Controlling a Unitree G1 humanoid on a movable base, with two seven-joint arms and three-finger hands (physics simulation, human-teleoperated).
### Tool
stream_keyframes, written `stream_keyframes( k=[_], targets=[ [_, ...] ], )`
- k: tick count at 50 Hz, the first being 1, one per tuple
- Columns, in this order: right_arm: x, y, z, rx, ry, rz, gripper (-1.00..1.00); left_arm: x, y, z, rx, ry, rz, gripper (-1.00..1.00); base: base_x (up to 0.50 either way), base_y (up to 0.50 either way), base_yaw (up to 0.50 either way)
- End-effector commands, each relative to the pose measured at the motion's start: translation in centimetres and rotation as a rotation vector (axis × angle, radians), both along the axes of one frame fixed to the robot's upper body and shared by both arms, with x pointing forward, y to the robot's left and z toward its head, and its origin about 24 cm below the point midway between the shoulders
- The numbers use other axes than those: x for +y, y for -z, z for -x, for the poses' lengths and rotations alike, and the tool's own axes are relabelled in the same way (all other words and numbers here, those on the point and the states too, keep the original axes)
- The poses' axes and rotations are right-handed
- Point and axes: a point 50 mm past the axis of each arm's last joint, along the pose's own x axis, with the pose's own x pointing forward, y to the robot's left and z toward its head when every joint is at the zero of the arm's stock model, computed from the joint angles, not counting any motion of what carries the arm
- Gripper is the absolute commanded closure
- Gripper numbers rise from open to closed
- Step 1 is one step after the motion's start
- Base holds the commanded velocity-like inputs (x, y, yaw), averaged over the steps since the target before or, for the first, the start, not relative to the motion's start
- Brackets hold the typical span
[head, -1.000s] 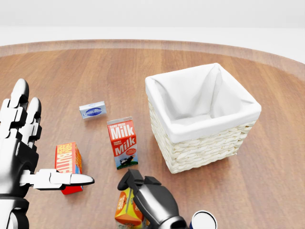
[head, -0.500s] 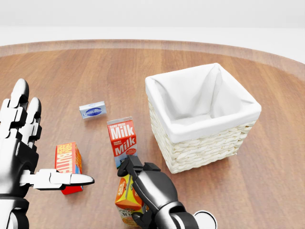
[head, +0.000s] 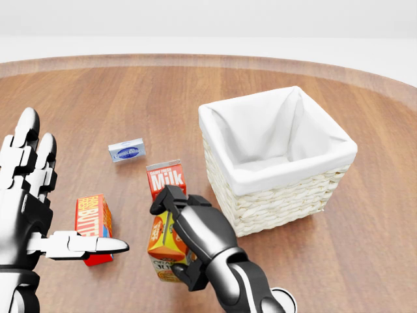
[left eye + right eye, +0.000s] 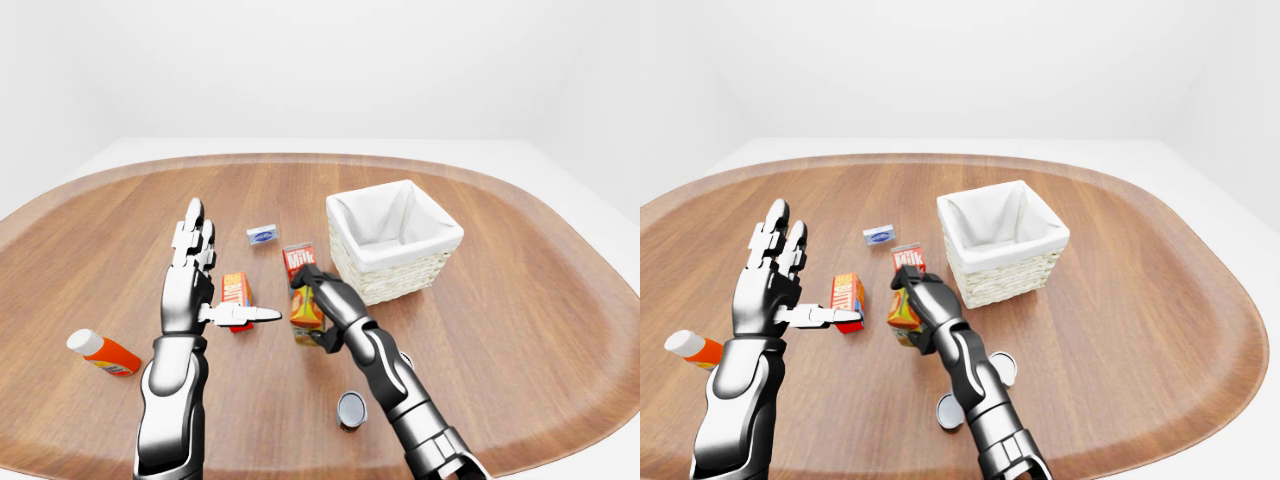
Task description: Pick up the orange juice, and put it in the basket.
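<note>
The orange juice carton (image 3: 163, 248) is orange with a white base. My right hand (image 3: 186, 238) is shut on it and holds it up in the lower middle of the head view, just below the milk carton (image 3: 164, 177). The wicker basket (image 3: 306, 195) with a white liner stands to the right of the carton, a short gap away, and its inside shows nothing. My left hand (image 3: 39, 202) is open with fingers spread, raised at the left of the head view, holding nothing.
A red and orange butter box (image 3: 92, 222) stands under my left thumb. A small blue and white box (image 3: 126, 150) lies above the milk. A can (image 4: 351, 409) stands near my right forearm. An orange bottle (image 4: 100, 352) lies at the left.
My right hand has lifted the orange juice carton and carried it up the view and slightly left, toward the milk carton. The left hand has not moved.
</note>
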Motion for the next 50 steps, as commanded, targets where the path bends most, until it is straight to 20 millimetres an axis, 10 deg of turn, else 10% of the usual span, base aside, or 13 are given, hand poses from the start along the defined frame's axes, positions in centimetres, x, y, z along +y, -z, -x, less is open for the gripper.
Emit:
stream_keyframes(
  k=[1,50],
  targets=[
    [0.2,-2.8,-0.7,-0.107,-0.01,0.012,1.0,0.0,0.0,0.0,0.0,0.0,0.0,-1.0,0.0,0.0,0.0],
    [0.3,-9.9,-2.2,-0.262,-0.092,0.007,1.0,0.0,0.0,0.0,0.0,0.0,0.0,-1.0,0.0,0.0,0.0]
  ],
)
